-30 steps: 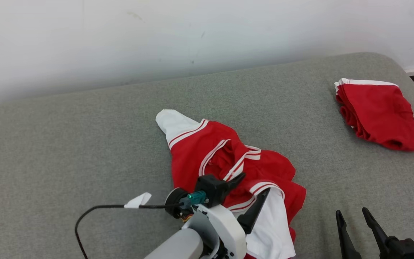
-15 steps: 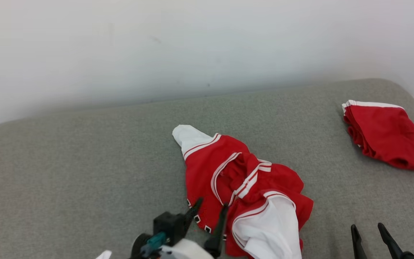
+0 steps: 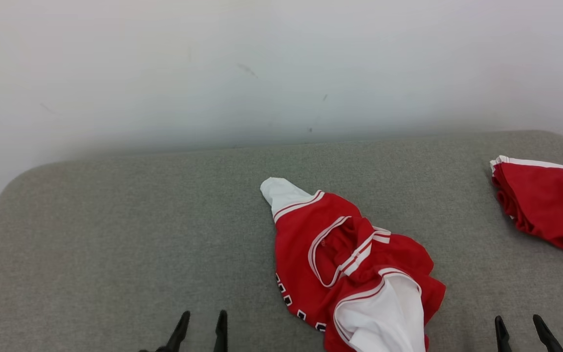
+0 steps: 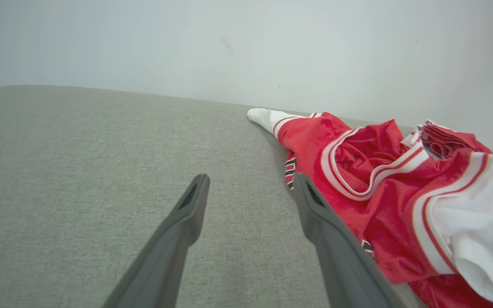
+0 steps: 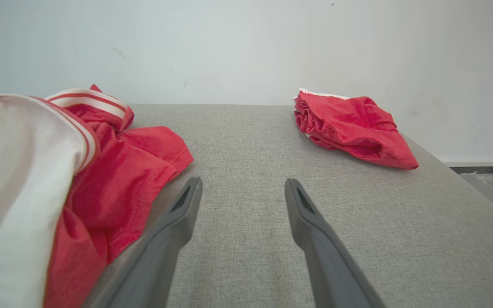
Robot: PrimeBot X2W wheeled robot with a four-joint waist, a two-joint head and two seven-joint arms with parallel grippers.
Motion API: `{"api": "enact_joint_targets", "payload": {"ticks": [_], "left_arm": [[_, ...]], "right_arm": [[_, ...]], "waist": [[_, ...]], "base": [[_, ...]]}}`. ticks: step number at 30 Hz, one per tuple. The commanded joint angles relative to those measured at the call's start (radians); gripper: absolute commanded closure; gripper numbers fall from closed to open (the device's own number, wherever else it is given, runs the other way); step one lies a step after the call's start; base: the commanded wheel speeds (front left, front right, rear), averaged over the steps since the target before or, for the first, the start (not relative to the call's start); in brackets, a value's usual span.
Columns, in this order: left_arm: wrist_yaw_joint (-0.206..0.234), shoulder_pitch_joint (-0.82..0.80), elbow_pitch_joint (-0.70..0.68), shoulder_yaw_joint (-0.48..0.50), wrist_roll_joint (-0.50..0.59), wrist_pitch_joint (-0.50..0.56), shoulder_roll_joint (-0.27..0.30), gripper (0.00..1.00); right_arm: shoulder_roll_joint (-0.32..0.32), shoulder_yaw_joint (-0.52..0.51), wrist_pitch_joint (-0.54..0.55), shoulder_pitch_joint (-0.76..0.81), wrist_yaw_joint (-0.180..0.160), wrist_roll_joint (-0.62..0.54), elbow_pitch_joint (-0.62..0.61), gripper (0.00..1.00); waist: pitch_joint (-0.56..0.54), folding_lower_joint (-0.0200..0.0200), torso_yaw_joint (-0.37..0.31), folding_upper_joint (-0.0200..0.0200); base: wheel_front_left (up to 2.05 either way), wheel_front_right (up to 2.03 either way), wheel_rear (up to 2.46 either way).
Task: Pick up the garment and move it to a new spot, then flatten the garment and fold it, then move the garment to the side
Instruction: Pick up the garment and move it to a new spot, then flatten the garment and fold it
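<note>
Left hand (image 4: pixel 250 177), right hand (image 5: pixel 243 181): tapered dark-grey fingers (image 4: pixel 185 216), perhaps slotted.

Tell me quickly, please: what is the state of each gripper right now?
Left gripper: open, holding nothing, just left of the garment.
Right gripper: open, holding nothing.

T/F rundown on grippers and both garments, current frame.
1. The left gripper and right gripper are both open and hold nothing. True.
2. The crumpled garment is already flattened. False: it lies bunched up, with a white sleeve pointing toward the wall.
3. A folded red garment lies near the right end of the grey cushion. True.
4. The two garments touch. False: bare cushion separates them.
</note>
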Motion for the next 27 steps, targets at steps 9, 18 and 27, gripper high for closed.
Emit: {"api": "enact_joint_targets", "payload": {"ticks": [9,18,27], "left_arm": [[-0.064,0.159,-0.067,0.19,0.12,0.0,-0.051,0.0],[-0.131,0.23,-0.092,0.295,0.189,0.0,-0.089,0.0],[-0.16,0.243,-0.097,0.329,0.217,0.0,-0.099,0.0]], "right_arm": [[-0.007,-0.017,0.001,0.038,-0.003,-0.013,-0.021,0.0],[-0.003,-0.019,0.001,0.05,-0.003,-0.009,-0.027,0.0],[0.002,-0.016,0.001,0.055,-0.003,-0.007,-0.026,0.0]], "waist": [[-0.036,0.0001,0.041,0.0],[-0.056,0.0001,0.061,0.0],[-0.061,0.0001,0.068,0.0]], "base": [[0.0,0.0,0.0],[0.0,0.0,0.0],[0.0,0.0,0.0]]}}
